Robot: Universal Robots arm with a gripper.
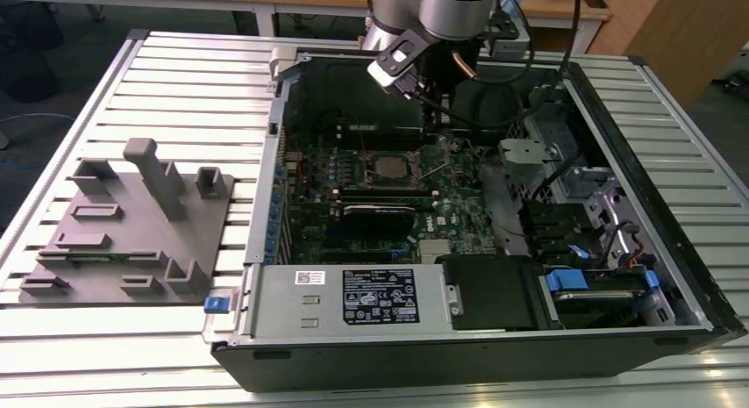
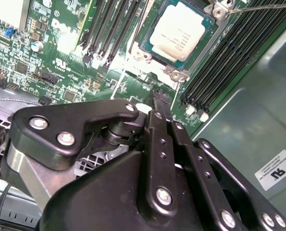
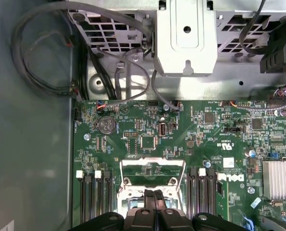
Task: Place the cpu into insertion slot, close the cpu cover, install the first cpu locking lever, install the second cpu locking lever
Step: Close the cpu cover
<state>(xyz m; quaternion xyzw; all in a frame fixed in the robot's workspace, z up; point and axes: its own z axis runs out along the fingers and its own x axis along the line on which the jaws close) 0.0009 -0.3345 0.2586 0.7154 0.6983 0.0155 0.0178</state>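
Cpu [image 2: 177,34] sits in insertion slot [image 2: 204,42], end effector [image 2: 161,97] apparently closed nearby.

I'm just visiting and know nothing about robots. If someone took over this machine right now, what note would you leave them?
Gripper: shut, holding nothing, hovering near the insertion slot.
Cpu: seated in the slot, so that step is done.
Cpu cover: open, swung back off the slot.
Left: the cover is not yet closed. A locking lever stands free, and the levers are not yet installed.
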